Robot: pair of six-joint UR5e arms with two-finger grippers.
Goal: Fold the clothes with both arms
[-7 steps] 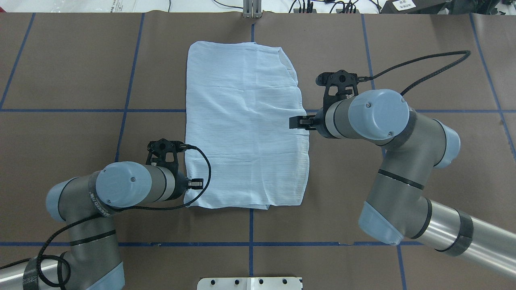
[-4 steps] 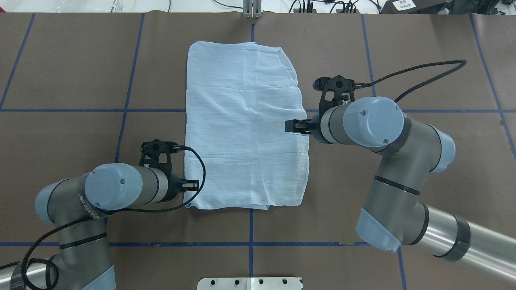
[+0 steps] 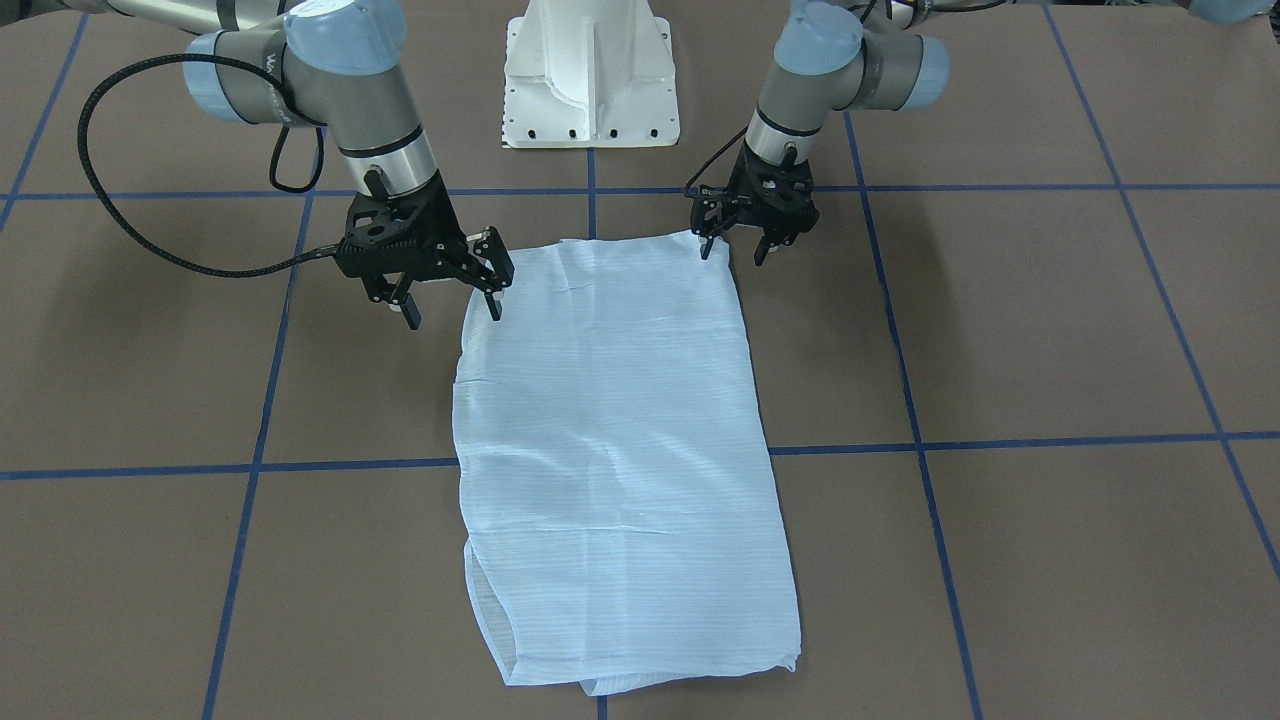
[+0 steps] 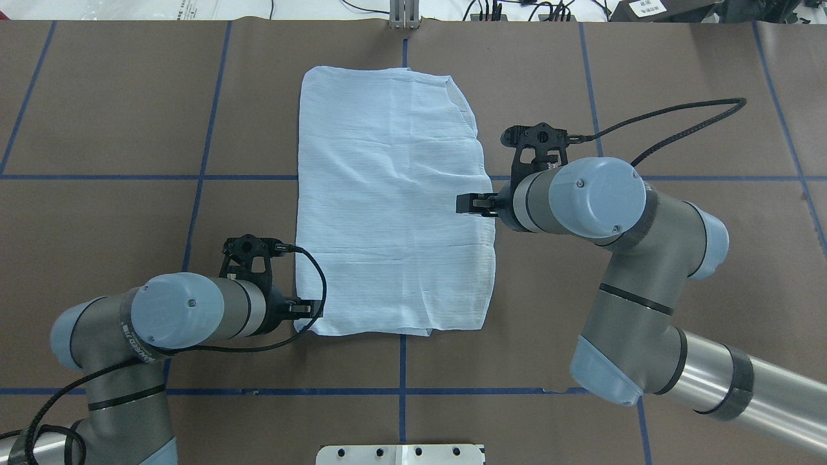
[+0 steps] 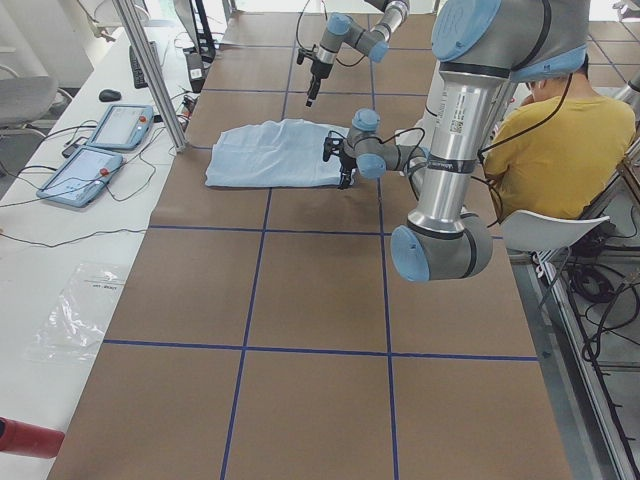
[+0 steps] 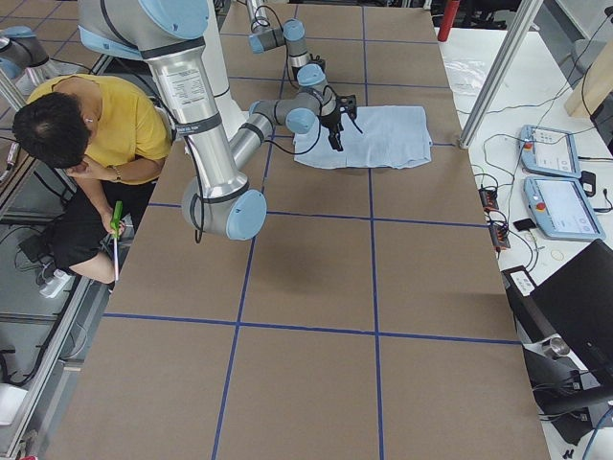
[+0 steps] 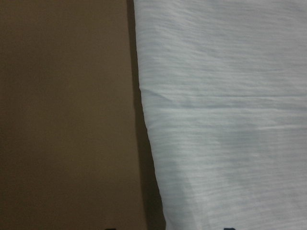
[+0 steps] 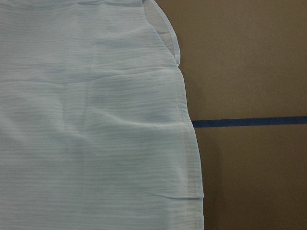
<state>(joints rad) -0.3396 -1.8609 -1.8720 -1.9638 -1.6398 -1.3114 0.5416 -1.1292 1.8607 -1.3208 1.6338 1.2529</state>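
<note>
The pale-blue shirt (image 4: 394, 206) lies flat on the brown table, folded into a long rectangle; it also shows in the front view (image 3: 610, 450). My left gripper (image 4: 307, 309) is open at the shirt's near left corner; in the front view (image 3: 735, 250) its fingers straddle that corner. My right gripper (image 4: 471, 205) is open at the shirt's right edge, about halfway along; in the front view (image 3: 450, 310) one finger is over the fabric and one over the table. Neither holds anything. Both wrist views show only the shirt's edge (image 7: 225, 120) (image 8: 91, 134) and the table.
The white mounting base (image 3: 590, 80) stands at the table's near edge, between the arms. Blue tape lines (image 4: 207, 177) grid the table. A person in a yellow shirt (image 5: 540, 150) sits beside the robot. Control tablets (image 6: 556, 172) lie on a side bench beyond the shirt.
My left gripper has slid along the shirt's left edge toward the near corner. My right gripper has shifted slightly inward over the shirt's right edge. The shirt has not moved.
</note>
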